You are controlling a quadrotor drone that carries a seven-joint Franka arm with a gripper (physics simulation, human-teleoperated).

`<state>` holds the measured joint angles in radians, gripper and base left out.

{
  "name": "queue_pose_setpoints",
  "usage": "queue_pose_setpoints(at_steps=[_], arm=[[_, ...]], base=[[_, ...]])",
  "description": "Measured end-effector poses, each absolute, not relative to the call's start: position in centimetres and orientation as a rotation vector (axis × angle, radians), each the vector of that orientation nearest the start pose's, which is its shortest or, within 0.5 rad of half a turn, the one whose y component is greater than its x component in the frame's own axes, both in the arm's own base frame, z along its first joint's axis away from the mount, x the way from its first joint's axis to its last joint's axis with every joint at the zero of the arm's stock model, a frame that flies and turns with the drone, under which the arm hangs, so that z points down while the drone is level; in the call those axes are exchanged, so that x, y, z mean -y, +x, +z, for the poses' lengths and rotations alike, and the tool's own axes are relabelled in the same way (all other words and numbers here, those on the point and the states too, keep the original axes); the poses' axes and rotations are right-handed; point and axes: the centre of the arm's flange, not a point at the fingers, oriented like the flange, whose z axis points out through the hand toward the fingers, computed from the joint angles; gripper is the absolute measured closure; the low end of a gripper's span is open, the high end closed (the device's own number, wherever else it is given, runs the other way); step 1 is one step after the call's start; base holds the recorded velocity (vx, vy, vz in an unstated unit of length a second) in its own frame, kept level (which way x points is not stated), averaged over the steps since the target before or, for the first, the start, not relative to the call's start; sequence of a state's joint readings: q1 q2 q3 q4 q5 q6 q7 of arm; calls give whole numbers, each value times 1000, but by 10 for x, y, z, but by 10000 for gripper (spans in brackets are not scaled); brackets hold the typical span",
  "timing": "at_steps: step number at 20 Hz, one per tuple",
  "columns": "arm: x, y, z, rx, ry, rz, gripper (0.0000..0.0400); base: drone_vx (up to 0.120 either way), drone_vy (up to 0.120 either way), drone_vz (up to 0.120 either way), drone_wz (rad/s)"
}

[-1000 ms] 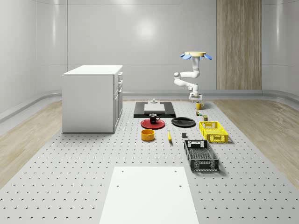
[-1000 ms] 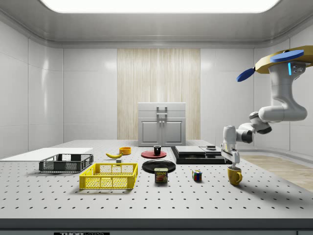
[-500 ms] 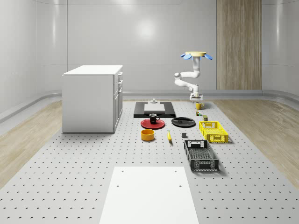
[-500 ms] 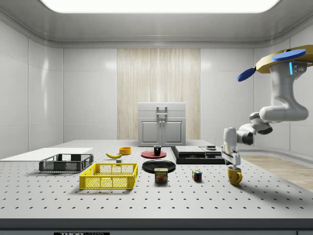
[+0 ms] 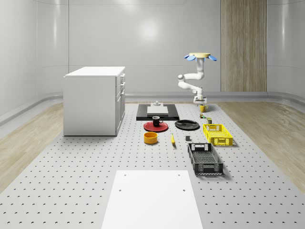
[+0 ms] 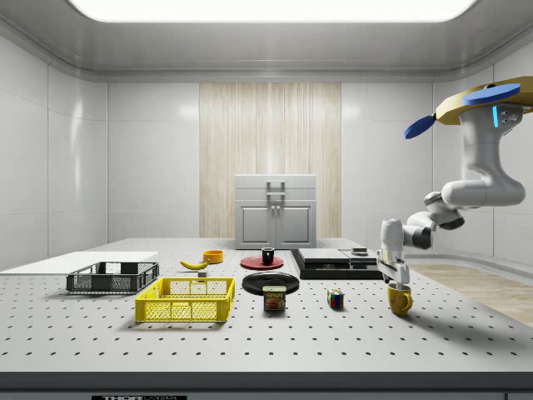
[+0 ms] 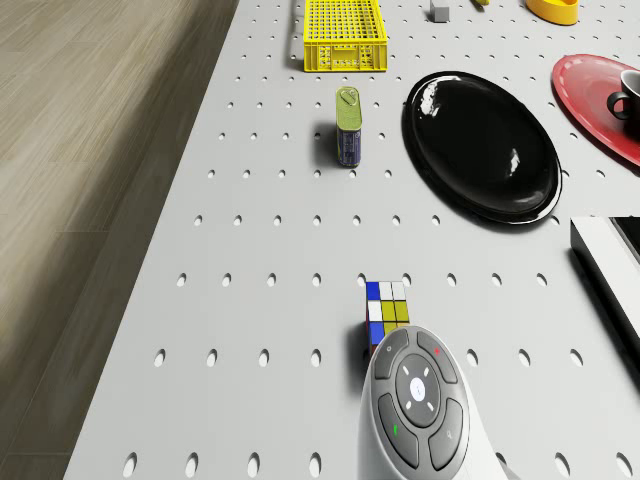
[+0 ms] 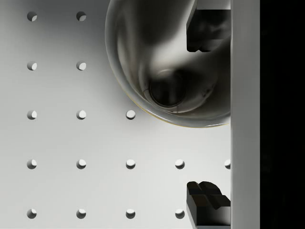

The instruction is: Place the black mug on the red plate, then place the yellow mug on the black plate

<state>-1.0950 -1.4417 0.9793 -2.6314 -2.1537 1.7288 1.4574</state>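
Directly under the gripper (image 6: 397,279) sits the yellow mug (image 6: 400,301), upright on the perforated table (image 6: 275,342), mouth up. The wrist view looks straight down into it (image 8: 157,62).

Fingers are apart. One fingertip (image 8: 206,28) sits over the mug's mouth and the other (image 8: 207,202) is outside the rim, so the jaws straddle one side of the wall. No contact that I can confirm.

Handling, my read: rigid, light, glossy, so expect it to be slippery.
- A wall pinch, one finger inside and one outside, is the hold you're lined up for.
- Go deep enough that the pads are on the wall below the lip, not on the lip itself.
- I can't tell where the handle is from the wrist view; in the side view it looks to be on the side away from the black plate (image 6: 271,282).

Arm pose: the drone (image 6: 491,96) hovers high, above and behind the gripper. The arm hangs down from it, elbows forward, and the wrist points straight down at the table.

First half looks done, with the black mug (image 5: 157,121) on the red plate (image 5: 156,127). The black plate is well off to the gripper's side, past the Rubik's cube (image 7: 385,315) and the can (image 7: 348,125). Lift enough to clear both.
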Motion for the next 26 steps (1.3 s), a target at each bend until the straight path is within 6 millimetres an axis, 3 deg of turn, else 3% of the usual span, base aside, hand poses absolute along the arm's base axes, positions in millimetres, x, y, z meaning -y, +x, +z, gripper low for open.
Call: queue_pose_setpoints(at_steps=[10,11,13,16,20,26], arm=[[-72,323,636,2,1,786,0],[-72,323,636,2,1,786,64],[-72,323,637,2,1,786,153],[-72,323,637,2,1,786,225],[-72,323,637,2,1,786,266],[-72,323,631,2,1,786,285]], base=[[0,0,0,0],[0,0,0,0],[0,0,0,0],[0,0,0,0],[0,0,0,0],[0,0,7,0]])
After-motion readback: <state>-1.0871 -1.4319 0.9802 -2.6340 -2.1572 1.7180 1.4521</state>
